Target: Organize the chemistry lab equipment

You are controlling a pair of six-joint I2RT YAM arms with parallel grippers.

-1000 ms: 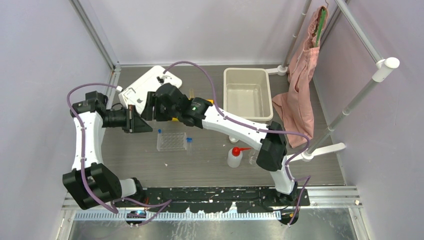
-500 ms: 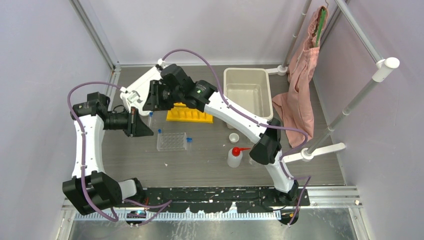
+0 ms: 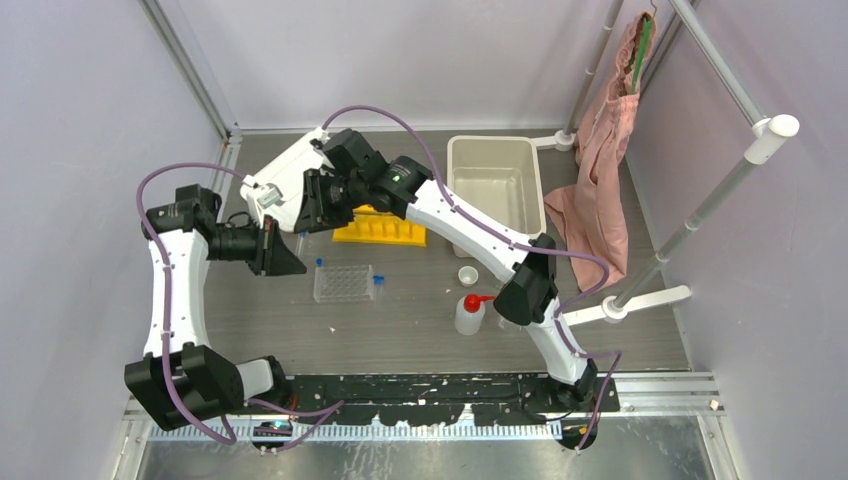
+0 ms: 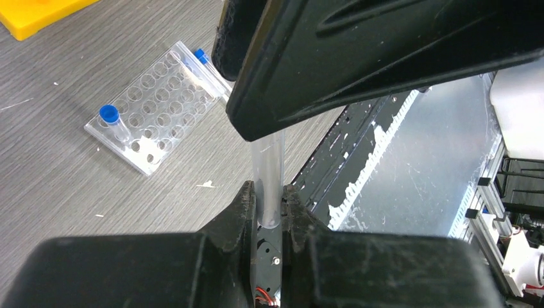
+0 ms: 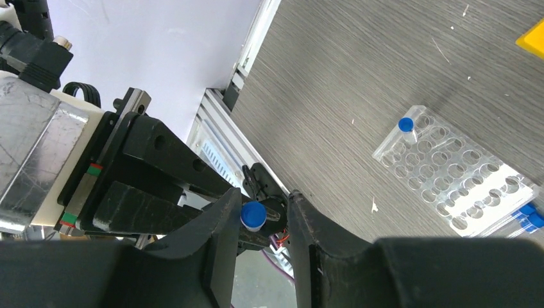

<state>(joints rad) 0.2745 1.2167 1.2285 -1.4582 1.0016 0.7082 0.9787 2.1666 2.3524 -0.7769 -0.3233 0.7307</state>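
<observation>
My left gripper [image 3: 285, 250] is shut on a clear glass tube [image 4: 268, 173] and holds it upright above the table. The tube has a blue cap [image 5: 253, 215]. My right gripper [image 3: 303, 212] is open just above it. Its fingers straddle the cap, which touches one finger and leaves a gap to the other. The clear tray [image 3: 343, 284] lies on the table with one blue-capped vial [image 3: 320, 264] standing in it and another [image 3: 379, 282] lying beside it. The yellow rack [image 3: 382, 229] lies behind the tray.
A white squeeze bottle with a red spout [image 3: 468, 313] and a tiny white cup [image 3: 467, 275] stand right of the tray. A beige bin [image 3: 495, 187] is at the back. A white device [image 3: 285, 170] is at the back left. A pink cloth [image 3: 598, 190] and a pole stand [image 3: 650, 295] are on the right.
My right arm has shifted back a little, uncovering the yellow rack, and its open fingers now sit over the capped tube. My left gripper has barely moved.
</observation>
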